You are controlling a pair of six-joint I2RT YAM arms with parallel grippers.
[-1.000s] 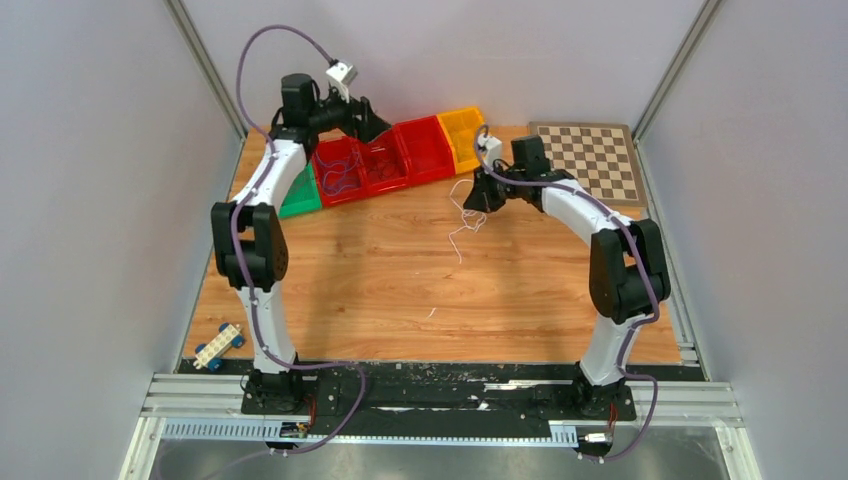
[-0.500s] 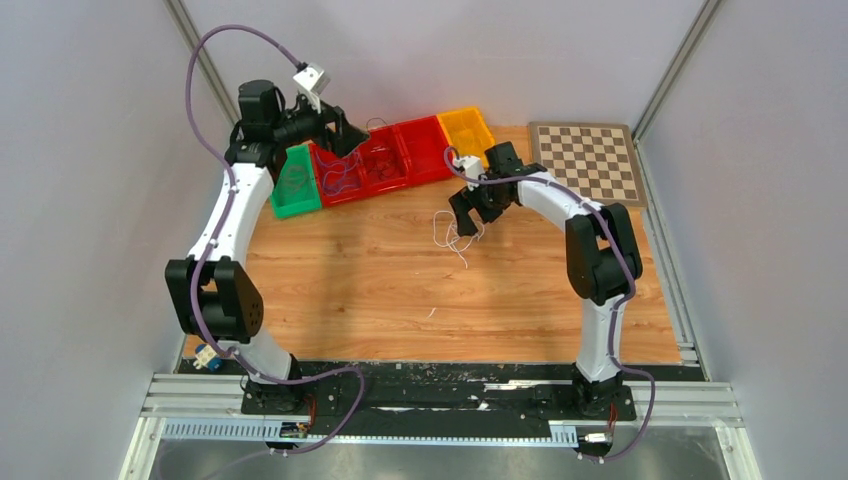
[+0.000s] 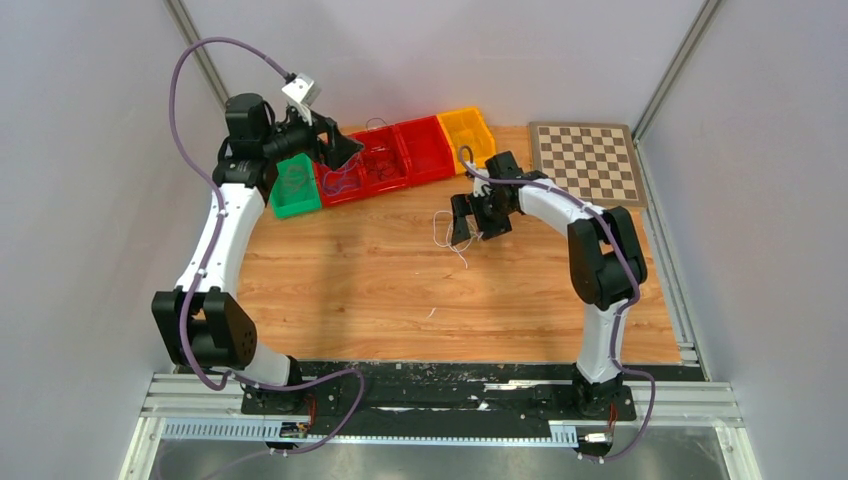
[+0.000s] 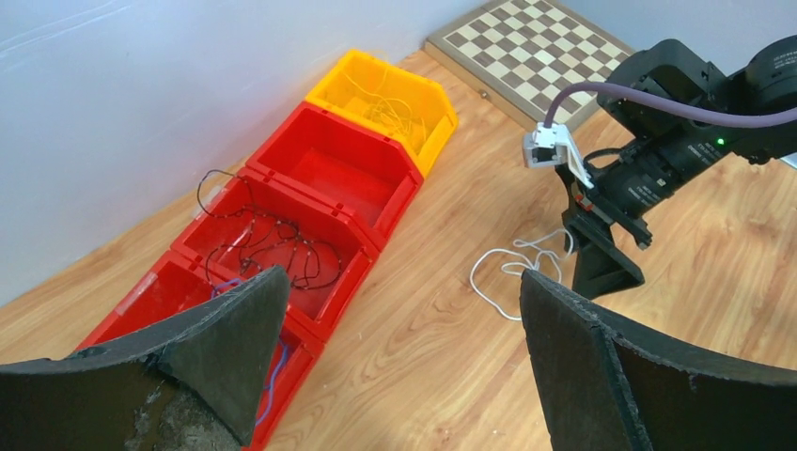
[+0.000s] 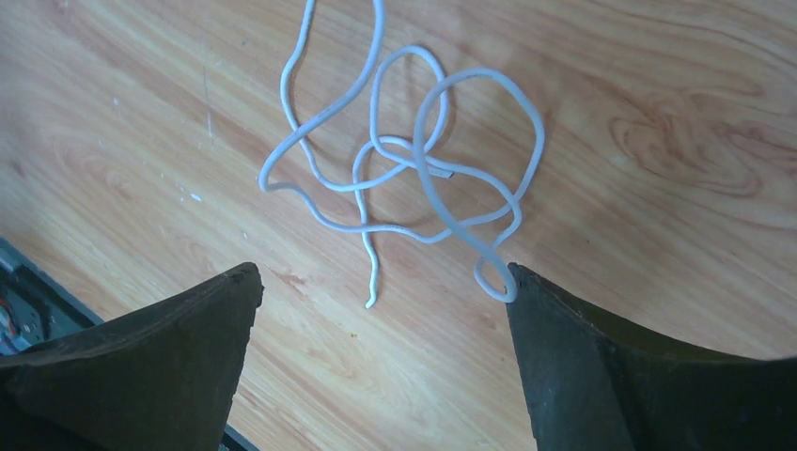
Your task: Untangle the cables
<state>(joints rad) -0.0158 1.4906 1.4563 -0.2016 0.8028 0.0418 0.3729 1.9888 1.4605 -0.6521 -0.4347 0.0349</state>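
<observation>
White cable lies in loose loops on wood worktop, just before bin row, near its yellow end. My right tool hangs over it, spread wide, gripping nothing; one loop touches fingertip. My left tool, wide and empty, hovers over bin row's green end. Black cable sits in that row's red bin.
</observation>
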